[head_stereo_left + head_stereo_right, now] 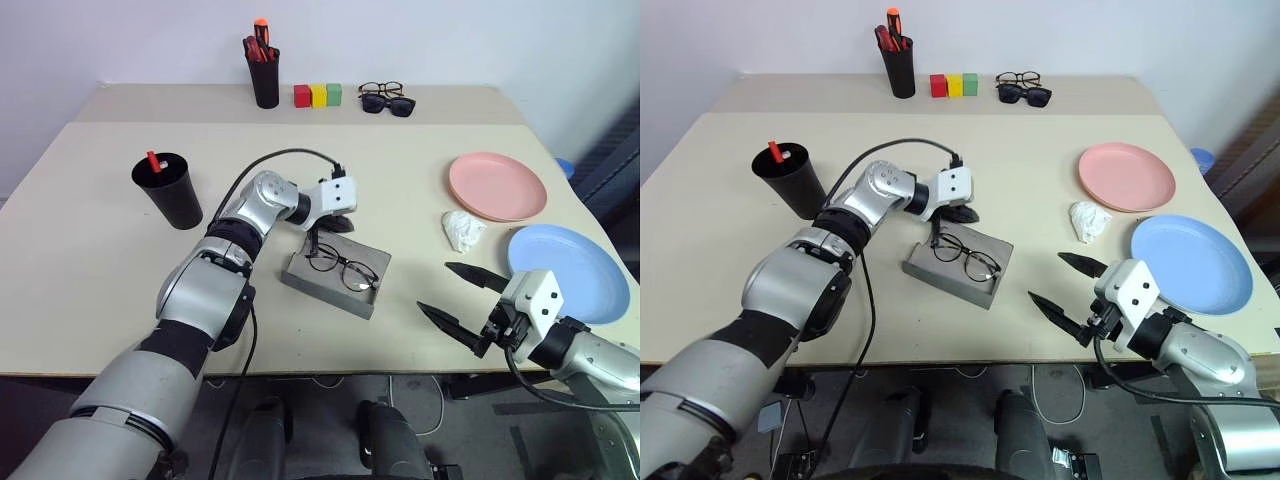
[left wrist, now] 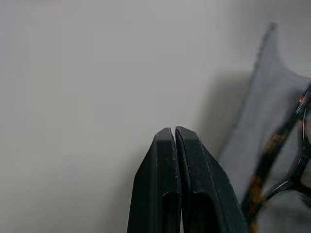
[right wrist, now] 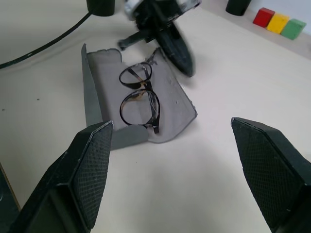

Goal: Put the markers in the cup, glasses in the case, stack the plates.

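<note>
One red-capped marker (image 1: 153,161) stands in the cup (image 1: 168,190) at worktop (image 1: 90,260) left. Left pincer (image 1: 341,222) clenched, empty, just beside the open case (image 1: 333,280) holding the glasses (image 1: 342,266). Right pincer (image 1: 462,303) released, empty, near front edge. Pink plate (image 1: 497,186) and blue plate (image 1: 568,271) lie side by side, unstacked.

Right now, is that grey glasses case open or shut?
Open. The case lies flat on the table with its lid standing up along one side, and the wire-framed glasses rest inside, in plain view.
</note>
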Controlling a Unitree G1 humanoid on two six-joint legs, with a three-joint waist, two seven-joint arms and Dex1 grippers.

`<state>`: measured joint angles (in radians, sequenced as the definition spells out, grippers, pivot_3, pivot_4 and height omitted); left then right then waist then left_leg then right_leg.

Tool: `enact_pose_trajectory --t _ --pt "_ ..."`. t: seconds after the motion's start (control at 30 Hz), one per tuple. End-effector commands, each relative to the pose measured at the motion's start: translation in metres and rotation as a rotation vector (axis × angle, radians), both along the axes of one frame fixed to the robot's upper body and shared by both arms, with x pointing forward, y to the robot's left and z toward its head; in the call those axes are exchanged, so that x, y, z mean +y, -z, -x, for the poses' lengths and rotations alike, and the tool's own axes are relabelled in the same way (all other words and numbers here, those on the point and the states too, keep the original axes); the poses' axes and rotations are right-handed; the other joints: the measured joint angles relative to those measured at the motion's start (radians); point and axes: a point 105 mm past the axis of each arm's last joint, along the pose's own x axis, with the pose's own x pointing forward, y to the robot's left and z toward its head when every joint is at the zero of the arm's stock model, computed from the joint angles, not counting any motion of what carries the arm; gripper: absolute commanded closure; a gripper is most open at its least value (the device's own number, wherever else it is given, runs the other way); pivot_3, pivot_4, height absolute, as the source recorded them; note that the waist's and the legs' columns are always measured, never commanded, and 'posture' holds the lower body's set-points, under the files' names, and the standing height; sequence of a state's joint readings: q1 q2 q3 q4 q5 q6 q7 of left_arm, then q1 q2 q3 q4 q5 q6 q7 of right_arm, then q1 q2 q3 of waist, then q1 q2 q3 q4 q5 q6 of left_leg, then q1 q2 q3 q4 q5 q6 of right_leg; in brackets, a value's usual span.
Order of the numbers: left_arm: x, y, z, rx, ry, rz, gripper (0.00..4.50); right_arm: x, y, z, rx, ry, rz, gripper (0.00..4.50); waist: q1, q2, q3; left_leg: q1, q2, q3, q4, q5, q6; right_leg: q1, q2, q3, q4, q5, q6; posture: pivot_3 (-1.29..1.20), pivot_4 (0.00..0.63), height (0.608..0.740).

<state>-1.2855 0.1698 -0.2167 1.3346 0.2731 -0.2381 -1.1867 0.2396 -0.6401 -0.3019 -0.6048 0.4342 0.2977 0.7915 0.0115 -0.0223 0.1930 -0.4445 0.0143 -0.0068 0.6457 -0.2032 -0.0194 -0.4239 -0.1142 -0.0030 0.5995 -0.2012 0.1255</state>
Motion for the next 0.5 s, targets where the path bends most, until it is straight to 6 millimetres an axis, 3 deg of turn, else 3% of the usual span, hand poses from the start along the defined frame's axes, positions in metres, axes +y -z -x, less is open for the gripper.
enact_pose_trajectory --t 0.03,0.17,0.5 --pt "0.016 0.002 0.005 0.073 0.022 -0.008 4.46 -0.001 -0.012 0.002 -0.053 -0.005 0.020 0.54 0.001 0.000 0.000 0.000 0.000 0.000 0.000 0.000 0.000 0.000 0.000 0.000 0.000 0.000 0.000 0.00 0.150 0.740" --pt "0.031 0.006 0.016 0.167 0.079 -0.012 4.46 -0.002 -0.012 -0.001 -0.053 0.000 0.021 0.54 0.002 0.000 0.000 0.000 0.000 0.000 0.000 0.000 0.000 0.000 0.000 0.000 0.000 0.000 0.000 0.00 0.150 0.740" --pt "0.044 -0.001 0.030 0.308 0.146 0.063 4.46 -0.002 -0.010 -0.008 -0.055 -0.014 0.017 0.54 0.002 0.000 0.000 0.000 0.000 0.000 0.001 0.000 0.000 0.001 0.000 0.000 0.000 0.000 0.000 0.00 0.150 0.740"
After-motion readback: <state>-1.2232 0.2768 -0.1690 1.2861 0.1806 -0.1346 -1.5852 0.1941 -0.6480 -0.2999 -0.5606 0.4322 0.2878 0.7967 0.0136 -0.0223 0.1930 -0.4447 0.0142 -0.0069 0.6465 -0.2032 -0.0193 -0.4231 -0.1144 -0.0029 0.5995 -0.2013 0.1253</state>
